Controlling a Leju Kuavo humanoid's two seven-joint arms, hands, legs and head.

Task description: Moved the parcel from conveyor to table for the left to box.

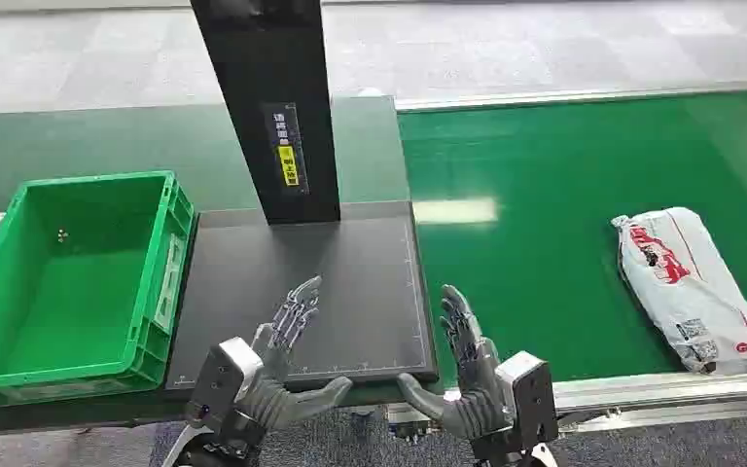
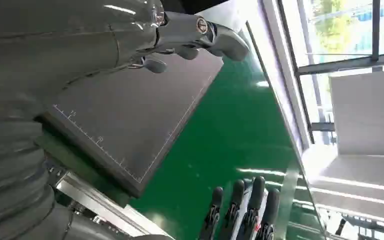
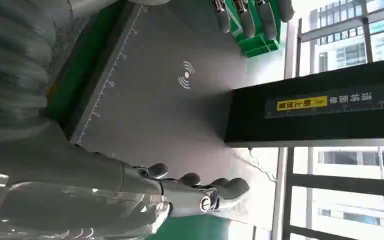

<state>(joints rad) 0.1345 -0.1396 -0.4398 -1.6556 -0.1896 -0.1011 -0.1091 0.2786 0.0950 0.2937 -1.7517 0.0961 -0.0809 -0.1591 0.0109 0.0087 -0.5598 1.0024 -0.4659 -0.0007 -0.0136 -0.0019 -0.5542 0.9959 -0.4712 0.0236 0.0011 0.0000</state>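
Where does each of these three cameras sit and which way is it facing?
Head view: high on the body, looking down at the dark pad, green bin, belt and parcel; both arms show, left robot hand and right robot hand open.
Left wrist view: behind the left robot hand, facing across the pad toward the belt and windows.
Right wrist view: behind the right robot hand, facing the pad, black post and bin.
All three share the pad.

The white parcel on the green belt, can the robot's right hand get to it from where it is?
Probably yes. The right hand is open and holds nothing, and only bare green conveyor lies between it and the white parcel. It would need to stretch well out to its right.
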